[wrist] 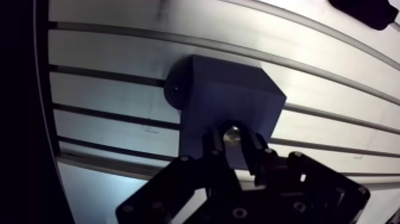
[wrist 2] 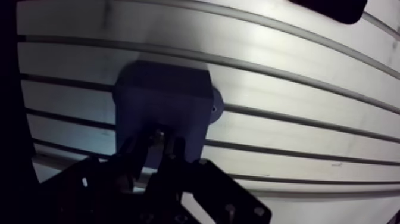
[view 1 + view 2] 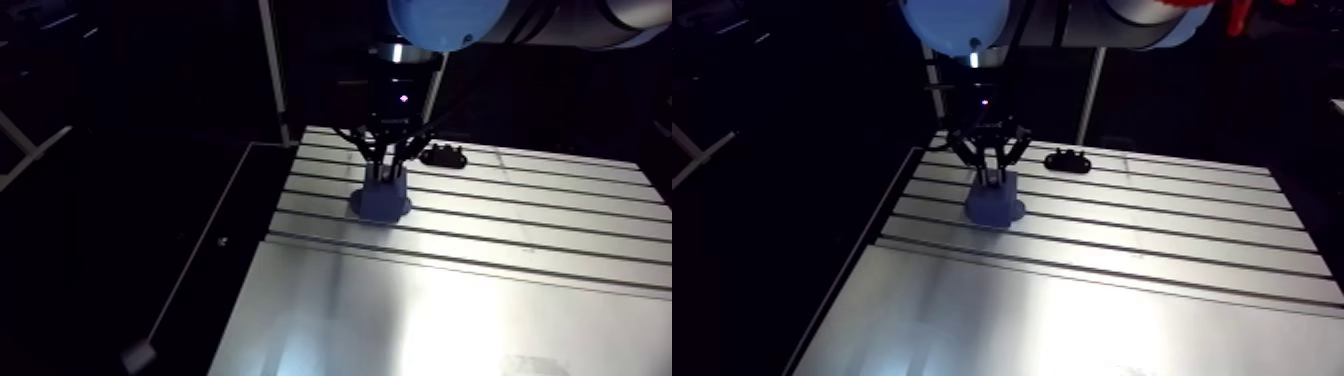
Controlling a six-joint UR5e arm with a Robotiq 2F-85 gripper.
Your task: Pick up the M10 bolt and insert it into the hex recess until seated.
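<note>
1. The claw [image 3: 385, 172] comes down from the wrist and stands right over a blue block [image 3: 380, 200] on the desk [image 3: 520, 235].
2. In the wrist view the M10 bolt [image 1: 232, 136] shows as a small shiny metal end between the two dark fingers [image 1: 213, 146]. The fingers are pressed on it from both sides, so the claw is closed and grips the bolt.
3. The bolt is at the upper face of the blue block, close to the edge of the block that is nearest to the claw. The fingertips hide the place where bolt and block meet, so I cannot tell how deep the bolt sits.
4. The blue block has a round, flat foot that comes out from under one of its sides, with a tiny hole in it. The foot lies flat on the desk, across the slots.
5. A small black part [image 3: 1068, 160] lies on the desk beyond the block, apart from it and from the claw. It touches neither of them.
6. Between the claw and the block nothing stands in the way. The slotted surface around the block is bare metal with a bright reflection.
</note>
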